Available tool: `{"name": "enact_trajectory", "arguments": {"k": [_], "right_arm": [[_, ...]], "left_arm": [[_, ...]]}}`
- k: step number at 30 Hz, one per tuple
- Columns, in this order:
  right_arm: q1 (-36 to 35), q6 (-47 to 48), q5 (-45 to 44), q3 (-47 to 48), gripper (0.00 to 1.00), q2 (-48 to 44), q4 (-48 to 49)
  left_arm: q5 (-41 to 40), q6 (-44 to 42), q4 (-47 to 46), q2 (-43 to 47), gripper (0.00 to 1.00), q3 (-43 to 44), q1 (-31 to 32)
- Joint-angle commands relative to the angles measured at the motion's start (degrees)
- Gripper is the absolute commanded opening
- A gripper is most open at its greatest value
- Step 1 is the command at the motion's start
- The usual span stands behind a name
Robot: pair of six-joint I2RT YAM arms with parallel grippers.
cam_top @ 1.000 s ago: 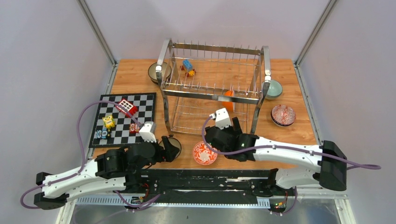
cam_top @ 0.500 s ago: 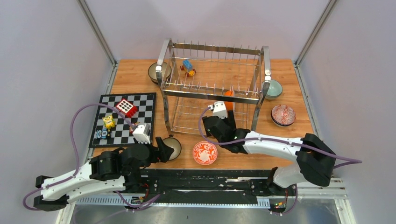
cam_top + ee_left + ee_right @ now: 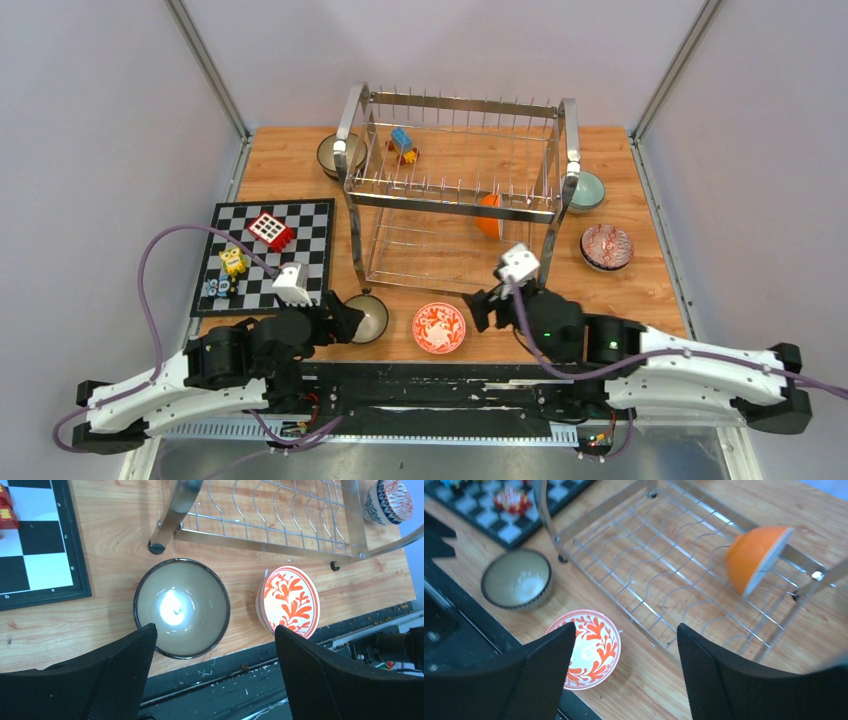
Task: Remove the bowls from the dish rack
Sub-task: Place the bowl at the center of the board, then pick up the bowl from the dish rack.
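Observation:
The chrome dish rack (image 3: 452, 204) stands at the back middle. One orange bowl (image 3: 489, 216) leans on edge in its lower tier (image 3: 664, 570), also seen in the right wrist view (image 3: 756, 557). On the table are a beige dark-rimmed bowl (image 3: 368, 318) (image 3: 182, 607), an orange-white patterned bowl (image 3: 438, 327) (image 3: 586, 650), a red patterned bowl (image 3: 606, 246), a mint bowl (image 3: 588, 190) and a dark bowl (image 3: 333, 155). My left gripper (image 3: 345, 318) (image 3: 215, 629) is open, just near of the beige bowl. My right gripper (image 3: 485, 305) (image 3: 625, 628) is open and empty, right of the orange-white bowl.
A chequered board (image 3: 265, 255) with toy blocks lies at the left. More toy blocks (image 3: 403, 143) sit on the table behind, seen through the rack's upper tier. A black rail (image 3: 440, 375) runs along the near table edge. The rack's front foot (image 3: 156, 547) stands close to the beige bowl.
The right gripper swung from beside the orange-white bowl toward the rack's front, then back and to the right, its jaws narrowing a little. The left arm drew back slightly.

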State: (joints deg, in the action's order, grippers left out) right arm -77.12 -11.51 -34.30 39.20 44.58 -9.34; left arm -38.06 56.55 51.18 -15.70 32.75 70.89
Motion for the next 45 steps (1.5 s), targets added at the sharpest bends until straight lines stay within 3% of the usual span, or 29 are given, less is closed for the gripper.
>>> {"name": "enact_trajectory", "arguments": {"k": [1,7,10,15,22,25,29,32,35,38,41,45], "right_arm": [[-0.4,-1.1,-6.5,-2.1,0.72,-12.6,-5.2],[-0.3,6.3,-2.3,0.3,0.65,-23.7,1.5],[-0.4,9.9,-1.2,5.5,0.65,-24.6,3.0],[-0.4,18.7,-4.3,12.8,0.7,-21.4,7.1],[1.5,32.2,-16.4,28.7,0.78,-6.3,12.5],[9.6,28.2,-13.2,36.8,0.78,1.6,7.3],[30.4,12.8,2.6,50.8,0.79,12.1,-7.9],[41.5,6.8,9.8,51.9,0.78,13.4,-4.2],[49.8,1.4,8.9,53.6,0.78,15.5,-4.2],[63.7,-10.3,12.2,48.9,0.75,15.3,-7.6],[80.4,-21.1,20.8,38.8,0.73,12.5,-8.4],[85.4,-24.0,26.5,24.5,0.7,9.6,-4.8]], "left_arm": [[-4.1,-1.4,-0.2,-1.2,0.89,2.0,-0.4],[-4.4,-1.4,1.0,-1.6,0.88,3.5,-0.4],[-4.4,-1.3,1.6,-1.4,0.88,3.9,-0.4],[-4.6,-1.5,0.6,-1.5,0.88,3.2,-0.4],[-3.7,-1.6,-2.4,-3.6,0.88,1.7,-0.4],[-3.4,-2.0,-3.7,-4.6,0.88,1.3,-0.4],[-2.5,-2.6,-5.1,-5.9,0.88,1.3,-0.4],[-2.2,-2.5,-4.7,-6.0,0.88,1.8,-0.4],[-2.3,-2.2,-4.3,-5.2,0.88,1.6,-0.4],[-2.8,-2.4,-4.4,-4.2,0.88,1.2,-0.4],[-3.2,-2.8,-4.4,-3.6,0.88,1.2,-0.4],[-3.1,-2.4,-4.0,-3.4,0.88,0.9,-0.4]]}}
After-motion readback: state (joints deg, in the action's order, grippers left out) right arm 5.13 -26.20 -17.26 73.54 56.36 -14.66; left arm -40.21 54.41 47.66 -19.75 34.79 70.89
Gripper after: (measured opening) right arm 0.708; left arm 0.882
